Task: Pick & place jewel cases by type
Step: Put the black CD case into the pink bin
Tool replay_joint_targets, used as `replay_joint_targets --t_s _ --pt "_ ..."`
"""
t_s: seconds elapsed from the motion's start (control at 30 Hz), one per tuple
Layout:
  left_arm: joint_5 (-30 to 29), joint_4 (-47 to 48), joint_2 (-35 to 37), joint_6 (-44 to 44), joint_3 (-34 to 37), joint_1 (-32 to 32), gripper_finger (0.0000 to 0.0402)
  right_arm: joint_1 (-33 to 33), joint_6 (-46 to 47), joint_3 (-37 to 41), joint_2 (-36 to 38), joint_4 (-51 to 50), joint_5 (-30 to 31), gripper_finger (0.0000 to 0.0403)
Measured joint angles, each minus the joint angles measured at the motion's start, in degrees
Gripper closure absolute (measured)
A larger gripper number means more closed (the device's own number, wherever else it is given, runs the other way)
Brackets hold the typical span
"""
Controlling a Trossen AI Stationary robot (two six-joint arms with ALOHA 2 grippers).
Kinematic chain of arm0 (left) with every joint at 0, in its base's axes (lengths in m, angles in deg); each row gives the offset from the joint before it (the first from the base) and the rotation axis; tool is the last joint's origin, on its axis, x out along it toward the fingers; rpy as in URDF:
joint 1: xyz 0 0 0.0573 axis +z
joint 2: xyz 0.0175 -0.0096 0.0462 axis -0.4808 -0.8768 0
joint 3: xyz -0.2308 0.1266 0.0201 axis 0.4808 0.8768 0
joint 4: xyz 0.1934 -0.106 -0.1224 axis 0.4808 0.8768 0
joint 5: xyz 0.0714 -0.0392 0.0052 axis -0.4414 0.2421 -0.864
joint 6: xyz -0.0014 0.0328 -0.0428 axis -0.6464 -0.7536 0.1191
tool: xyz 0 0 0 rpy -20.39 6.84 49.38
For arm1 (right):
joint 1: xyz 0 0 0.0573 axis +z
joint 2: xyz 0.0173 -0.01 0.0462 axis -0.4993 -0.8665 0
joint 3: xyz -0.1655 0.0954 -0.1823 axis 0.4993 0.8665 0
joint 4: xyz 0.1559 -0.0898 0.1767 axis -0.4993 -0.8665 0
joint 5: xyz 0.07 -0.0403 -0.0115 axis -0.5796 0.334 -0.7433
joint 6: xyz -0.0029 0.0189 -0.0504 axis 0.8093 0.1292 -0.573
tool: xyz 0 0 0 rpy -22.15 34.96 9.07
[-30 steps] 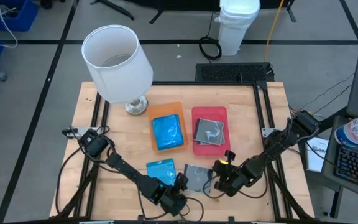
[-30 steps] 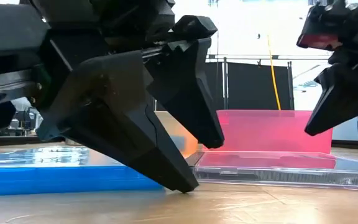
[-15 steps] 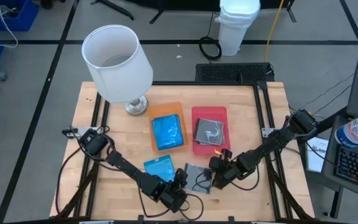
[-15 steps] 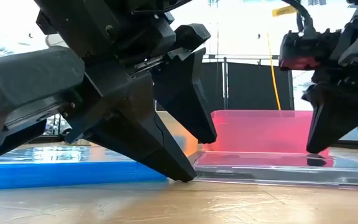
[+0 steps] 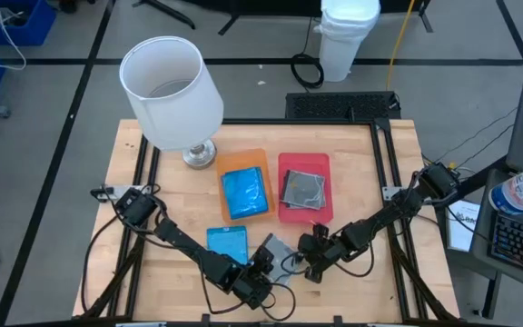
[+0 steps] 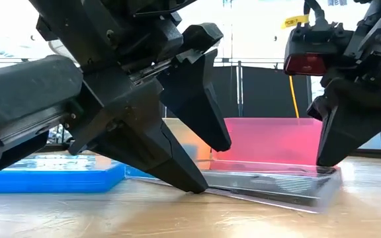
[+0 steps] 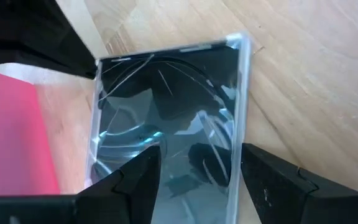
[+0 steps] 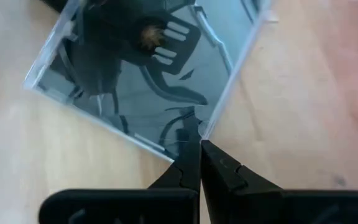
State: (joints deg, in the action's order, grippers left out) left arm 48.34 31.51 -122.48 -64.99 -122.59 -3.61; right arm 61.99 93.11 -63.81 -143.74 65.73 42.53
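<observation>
the clear case lies at the desk's near edge, just short of the red tray. the right pincer, tips together, presses against its corner; the left pincer straddles it, fingers apart. the pick looks under way; next calls for a lift to the red tray, where a grey case lies.

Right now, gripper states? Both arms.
Left gripper: open, jaws straddling the clear jewel case.
Right gripper: shut at that case's edge.
</observation>
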Motion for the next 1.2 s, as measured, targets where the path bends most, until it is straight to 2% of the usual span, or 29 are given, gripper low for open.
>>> replay_joint_targets --t_s 0.1,0.2,0.4,0.57,0.9,1.2 --pt "-0.7 -2.0 0.0 -0.4 0.1 0.1 0.0176 0.3 -0.3 0.1 -0.1 1.4 -1.1 0.0403" --pt "1.2 -3.3 0.0 -1.4 0.1 0.6 0.0177 0.3 0.0 0.2 -0.1 2.0 -1.5 0.0403" --pt "13.1 -5.7 0.0 -1.8 0.0 1.2 0.0207 1.8 0.2 0.0 -0.1 2.3 -2.8 0.0403" --pt "13.3 -6.9 -0.2 -0.5 -0.6 0.7 0.0240 4.0 0.0 0.0 -0.2 2.6 -1.2 0.0403" --pt "18.6 -7.3 -0.2 -4.4 -0.6 0.9 0.0307 9.0 6.8 0.2 -0.4 2.5 -2.5 0.0403" --pt "15.9 -10.5 0.4 -6.3 -0.5 0.1 0.0331 12.0 7.7 0.2 -0.4 2.4 1.4 0.0403"
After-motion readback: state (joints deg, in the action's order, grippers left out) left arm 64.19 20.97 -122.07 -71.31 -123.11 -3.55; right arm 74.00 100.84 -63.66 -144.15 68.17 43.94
